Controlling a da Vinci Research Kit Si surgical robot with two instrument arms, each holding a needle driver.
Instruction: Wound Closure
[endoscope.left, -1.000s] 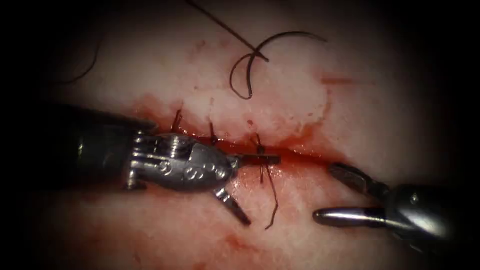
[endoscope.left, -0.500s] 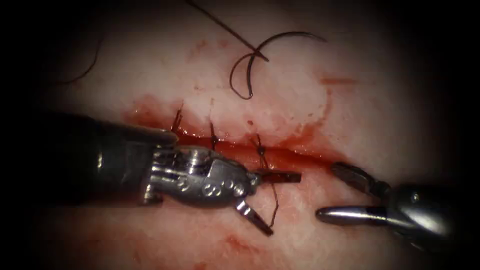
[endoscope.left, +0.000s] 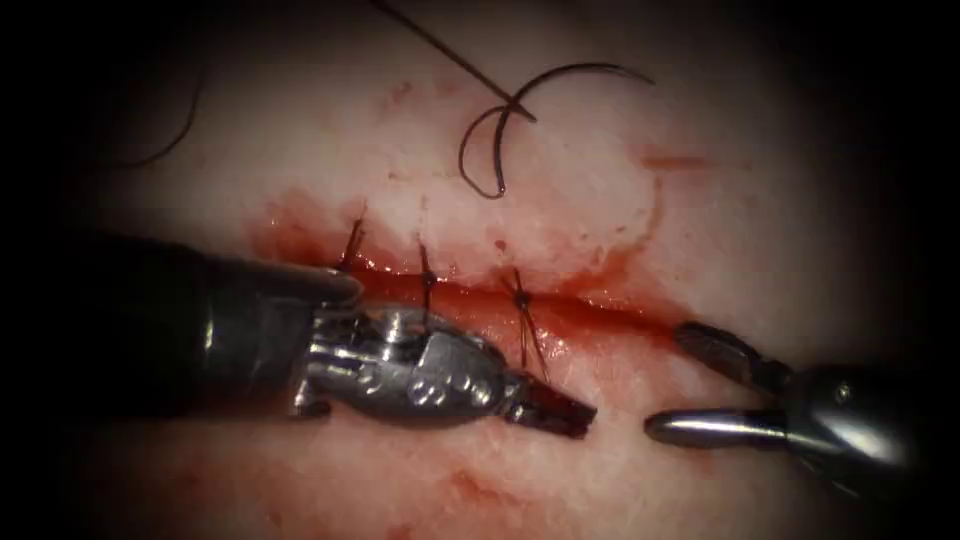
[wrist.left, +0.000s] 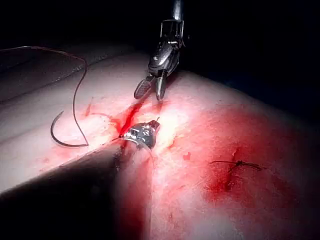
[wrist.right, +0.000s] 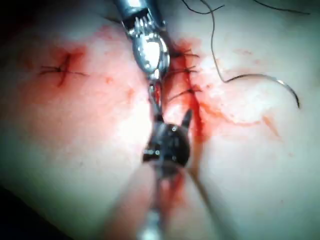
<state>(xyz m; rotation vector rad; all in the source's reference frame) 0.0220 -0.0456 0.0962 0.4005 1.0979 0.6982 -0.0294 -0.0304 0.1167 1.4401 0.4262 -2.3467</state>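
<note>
Endoscope looks down from above and in front, close on the cut, left tool entering from picture-left, right tool from picture-right. Left wrist camera looks along its own shaft, past its tool, facing the right tool beyond. Right wrist camera sits very near its jaws, facing the left tool. All three share the cut and the needle lying on the tissue.

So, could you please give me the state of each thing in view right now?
Left tool: jaws shut on the thread tail below the cut.
Right tool: jaws open, holding nothing.
Needle: lying free on the tissue above the cut, not in it.
Cut: three stitches across its left part, right part open, red fluid along it.
</note>
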